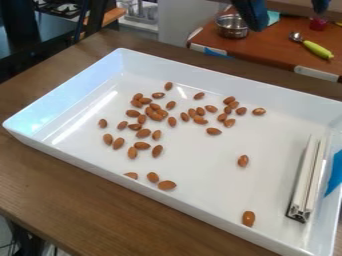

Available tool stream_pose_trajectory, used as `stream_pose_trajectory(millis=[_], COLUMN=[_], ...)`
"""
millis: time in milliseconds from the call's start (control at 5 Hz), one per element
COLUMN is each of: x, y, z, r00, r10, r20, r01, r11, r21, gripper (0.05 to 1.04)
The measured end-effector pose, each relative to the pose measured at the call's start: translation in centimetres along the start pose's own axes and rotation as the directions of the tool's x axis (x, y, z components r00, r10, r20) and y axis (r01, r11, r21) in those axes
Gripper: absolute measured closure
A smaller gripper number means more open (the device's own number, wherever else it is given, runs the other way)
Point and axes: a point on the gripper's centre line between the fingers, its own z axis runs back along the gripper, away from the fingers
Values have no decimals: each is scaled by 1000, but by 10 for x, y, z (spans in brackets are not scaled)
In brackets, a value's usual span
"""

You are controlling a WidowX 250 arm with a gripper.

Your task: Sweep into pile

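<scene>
The gripper [288,17] is at the top edge, right of centre, above and behind the tray, with two dark fingers wide apart and nothing between them. Many brown almonds [143,133] lie scattered in a white tray [80,156], mostly in its left and middle parts. Three lie by the near wall, a lone almond [243,160] is right of centre, and another almond [248,218] is near the front right corner. A long, narrow white-and-metal bar [307,175] rests inside the tray along the right wall, apart from the gripper.
The tray's raised walls surround the almonds on a brown wooden table [40,185]. Blue tape [335,172] marks the right wall. Behind, an orange-brown surface holds a metal pot [232,27] and a green-handled spoon [316,49].
</scene>
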Motion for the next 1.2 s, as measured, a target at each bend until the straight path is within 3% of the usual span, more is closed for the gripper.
stream_pose_trajectory(millis=[200, 400, 600, 800, 1200], x=[-4, -9, -9, -8, -6], y=[9, 6, 4, 16, 27], z=[-16, -54, -68, -91, -108], r00=[998, 997, 998, 994, 997], r10=[31, 41, 45, 86, 73], r20=[-46, -60, -42, -64, -28], r01=[-30, -35, -37, -68, -61], r11=[999, 993, 983, 969, 949], r21=[17, 109, 179, 236, 310], gripper=[83, 83, 83, 83, 83])
